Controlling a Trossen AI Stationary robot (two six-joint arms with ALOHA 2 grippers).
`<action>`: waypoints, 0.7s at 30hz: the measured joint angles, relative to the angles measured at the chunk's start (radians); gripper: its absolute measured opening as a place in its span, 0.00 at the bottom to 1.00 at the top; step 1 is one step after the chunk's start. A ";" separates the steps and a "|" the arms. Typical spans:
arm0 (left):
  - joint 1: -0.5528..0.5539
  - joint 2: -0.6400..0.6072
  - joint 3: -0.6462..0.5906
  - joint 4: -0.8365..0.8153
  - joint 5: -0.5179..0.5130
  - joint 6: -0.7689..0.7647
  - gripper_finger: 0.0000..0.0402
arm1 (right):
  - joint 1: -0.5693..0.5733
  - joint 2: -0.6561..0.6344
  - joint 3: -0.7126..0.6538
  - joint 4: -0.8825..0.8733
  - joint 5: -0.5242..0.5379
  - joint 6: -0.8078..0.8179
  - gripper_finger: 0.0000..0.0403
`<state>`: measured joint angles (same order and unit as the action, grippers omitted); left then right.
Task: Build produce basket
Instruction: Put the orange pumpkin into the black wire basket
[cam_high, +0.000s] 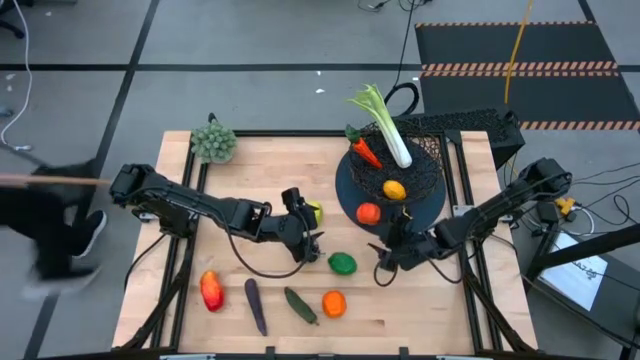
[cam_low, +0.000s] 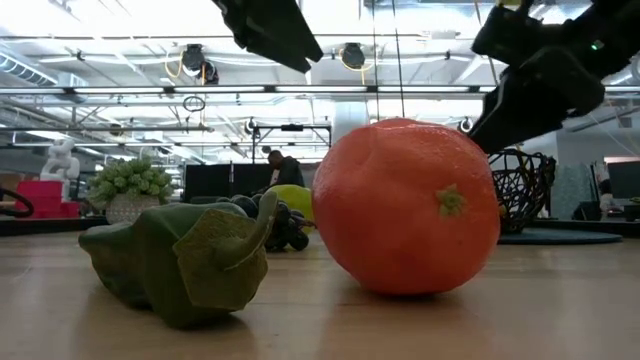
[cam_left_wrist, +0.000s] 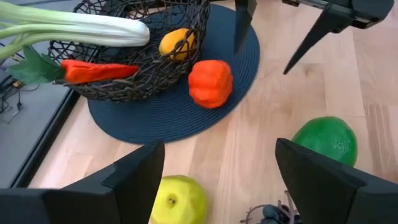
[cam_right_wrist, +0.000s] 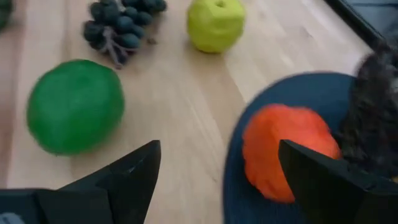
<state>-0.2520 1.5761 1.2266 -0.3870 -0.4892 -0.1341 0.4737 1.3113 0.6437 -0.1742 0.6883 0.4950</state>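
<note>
Left hand (cam_high: 308, 240) released over grapes (cam_left_wrist: 273, 213); basket (cam_high: 400, 165) holds leek (cam_high: 385, 125), carrot (cam_high: 365, 152), lemon (cam_high: 394, 190).

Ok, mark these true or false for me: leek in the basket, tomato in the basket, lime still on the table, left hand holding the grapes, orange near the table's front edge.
1. The leek lies in the basket: true.
2. The tomato is inside the basket: false. It sits on the dark mat beside the basket, outside the mesh.
3. The lime is on the bare table: true, between the two hands.
4. The left hand holds the grapes: false. Its fingers are apart above the grapes and the yellow-green apple, gripping nothing.
5. The orange lies near the front edge: true, beside the green pepper.
</note>
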 joint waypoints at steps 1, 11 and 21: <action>0.000 0.000 0.000 0.000 0.000 0.000 0.76 | 0.010 0.000 0.000 -0.016 0.013 0.028 0.79; 0.000 0.000 0.000 0.009 0.001 0.001 0.74 | 0.048 0.000 -0.081 -0.014 0.105 0.130 0.79; 0.005 0.009 0.000 0.051 0.002 0.010 0.74 | -0.006 0.000 -0.256 0.284 0.177 0.090 0.79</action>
<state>-0.2469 1.5851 1.2266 -0.3357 -0.4875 -0.1239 0.4680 1.3117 0.3879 0.1096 0.8652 0.5849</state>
